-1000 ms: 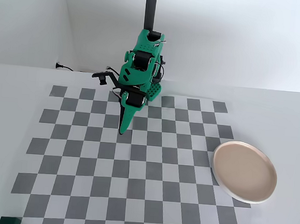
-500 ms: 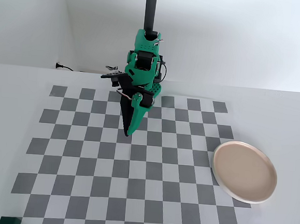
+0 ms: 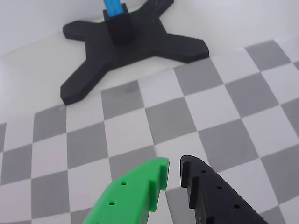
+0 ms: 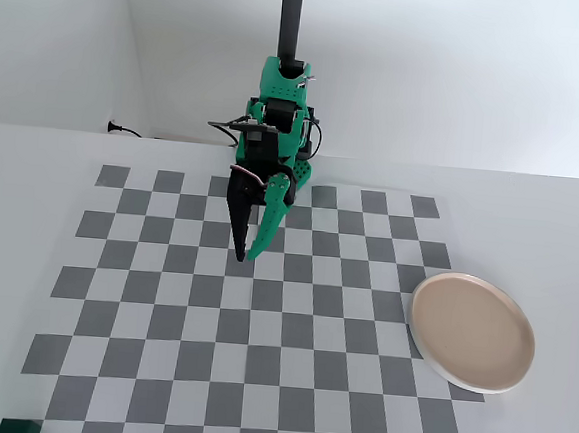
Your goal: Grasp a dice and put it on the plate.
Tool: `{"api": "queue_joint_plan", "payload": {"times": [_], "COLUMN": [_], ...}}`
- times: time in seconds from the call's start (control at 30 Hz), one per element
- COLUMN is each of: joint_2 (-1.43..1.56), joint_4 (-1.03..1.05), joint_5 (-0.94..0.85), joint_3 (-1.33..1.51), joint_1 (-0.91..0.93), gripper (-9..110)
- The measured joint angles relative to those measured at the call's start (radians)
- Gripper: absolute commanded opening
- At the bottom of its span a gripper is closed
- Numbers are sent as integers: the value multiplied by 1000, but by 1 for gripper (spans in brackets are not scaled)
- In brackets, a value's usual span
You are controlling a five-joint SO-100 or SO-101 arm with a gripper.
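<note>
The dice (image 4: 19, 426) is a small dark green cube at the bottom left edge of the fixed view, partly cut off by the frame. The plate (image 4: 472, 332), round and beige-pink with a paler rim, lies on the right of the checkerboard with nothing on it. My gripper (image 4: 245, 258) is tilted nearly sideways over the board's upper middle, far from both. Its green and black fingers stand a narrow gap apart with nothing between them. In the wrist view the gripper (image 3: 174, 169) hangs over grey and white squares; dice and plate are out of that view.
A checkered mat (image 4: 157, 367) covers the white table. The arm's base and a dark pole (image 4: 290, 16) stand at the back centre. A black cross-shaped stand (image 3: 140, 42) with a blue post sits beyond the mat in the wrist view. A cable plug (image 4: 116, 128) lies at the back left.
The wrist has turned, so both fingers now show side by side in the fixed view. The fingertips have shifted slightly to the right over the board. Dice and plate have not moved.
</note>
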Motion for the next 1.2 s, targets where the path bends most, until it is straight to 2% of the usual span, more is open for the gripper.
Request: {"api": "queue_joint_plan", "payload": {"times": [0.17, 0.3, 0.5, 1.2], "joint_2": [-230, -448, -545, -1204], "joint_4": [-35, -92, -132, -224], "joint_5": [-6, -21, -86, -110], "joint_3": [-216, -391, -483, -1008], "joint_1": [-15, -15, -8, 374], "gripper": [-2, 4, 2, 3]}}
